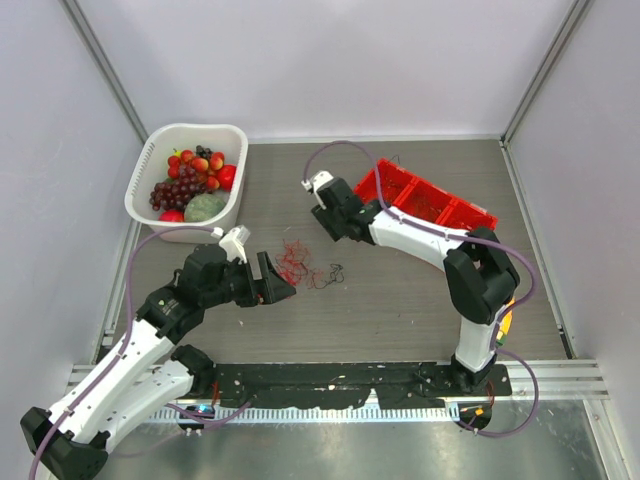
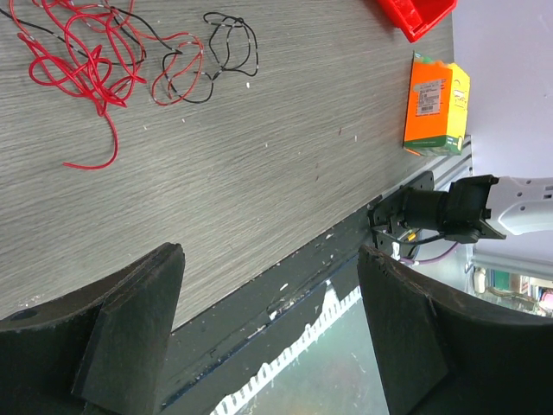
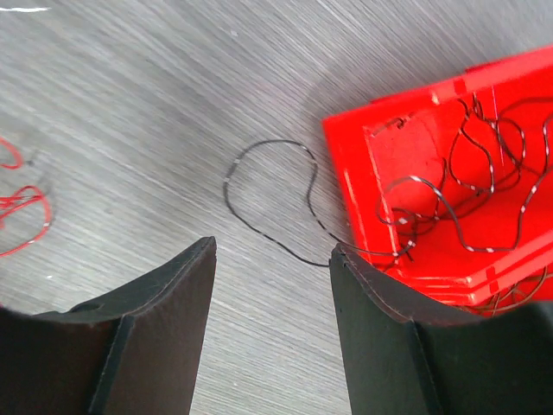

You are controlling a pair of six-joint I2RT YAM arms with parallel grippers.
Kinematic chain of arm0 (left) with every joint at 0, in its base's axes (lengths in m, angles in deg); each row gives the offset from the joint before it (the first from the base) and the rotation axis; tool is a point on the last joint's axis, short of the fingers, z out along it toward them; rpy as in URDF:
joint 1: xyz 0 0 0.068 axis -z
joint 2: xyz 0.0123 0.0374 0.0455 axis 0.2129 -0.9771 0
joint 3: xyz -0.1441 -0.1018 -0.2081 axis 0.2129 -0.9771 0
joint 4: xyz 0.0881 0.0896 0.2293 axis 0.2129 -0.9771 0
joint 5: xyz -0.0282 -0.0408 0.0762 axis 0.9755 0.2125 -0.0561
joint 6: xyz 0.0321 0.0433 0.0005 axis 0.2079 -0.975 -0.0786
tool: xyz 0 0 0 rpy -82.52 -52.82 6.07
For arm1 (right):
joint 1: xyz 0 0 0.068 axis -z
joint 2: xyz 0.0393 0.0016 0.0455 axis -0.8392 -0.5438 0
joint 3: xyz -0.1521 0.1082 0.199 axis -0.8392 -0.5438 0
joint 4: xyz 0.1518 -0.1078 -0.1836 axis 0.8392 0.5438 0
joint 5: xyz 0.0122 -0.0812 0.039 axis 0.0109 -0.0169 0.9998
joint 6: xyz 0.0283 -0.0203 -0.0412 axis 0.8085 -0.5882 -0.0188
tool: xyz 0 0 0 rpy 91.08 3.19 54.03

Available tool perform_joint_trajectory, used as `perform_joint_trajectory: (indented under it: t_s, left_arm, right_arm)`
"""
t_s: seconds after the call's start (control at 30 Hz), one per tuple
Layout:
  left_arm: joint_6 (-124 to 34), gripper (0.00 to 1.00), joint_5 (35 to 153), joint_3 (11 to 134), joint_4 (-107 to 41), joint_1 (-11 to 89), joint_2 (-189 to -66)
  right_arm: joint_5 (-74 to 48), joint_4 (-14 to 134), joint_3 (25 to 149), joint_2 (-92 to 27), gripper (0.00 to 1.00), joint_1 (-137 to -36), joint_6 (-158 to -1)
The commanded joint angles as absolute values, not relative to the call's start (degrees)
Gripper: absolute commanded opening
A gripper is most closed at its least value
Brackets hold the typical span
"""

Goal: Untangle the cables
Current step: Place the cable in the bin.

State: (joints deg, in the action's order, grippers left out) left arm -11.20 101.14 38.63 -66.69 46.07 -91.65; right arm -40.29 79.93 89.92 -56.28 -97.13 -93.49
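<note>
At mid-table, the loose tangle of thin red and dark wires (image 1: 305, 262) lies flat on the grey wood-grain tabletop (image 1: 400, 300), and nothing is touching it. Just to its near left, the left gripper (image 2: 270, 259) hovers with its black jaws wide apart, empty. Just beyond the tangle, the right gripper (image 3: 272, 251) is parted too and holds nothing. Below it, a single thin dark wire (image 3: 228, 186) trails out of the red plastic compartment tray (image 3: 350, 169) onto the table. More dark wire sits coiled inside the tray.

Bright, even overhead light; soft shadows, crisp focus.
</note>
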Motion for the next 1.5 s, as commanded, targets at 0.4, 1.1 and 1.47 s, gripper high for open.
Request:
perform_joint_trajectory:
  t_s: [0.4,1.1,1.47]
  left_arm:
    - [-10.93,0.85,101.92,38.12,-64.36,46.13,-90.42]
    - [-11.55,0.85,101.74,38.29,-65.33,46.22,-90.07]
    - [-11.11,0.85,101.92,38.56,-64.98,46.22,-90.16]
  right_arm:
    - [-48.79,74.95,90.38,-63.85,0.56,-100.04,-106.87]
    - [-56.26,74.95,92.94,-69.58,0.24,-100.39,-109.69]
    - [-52.85,68.10,90.39,-59.04,0.01,-98.38,-105.48]
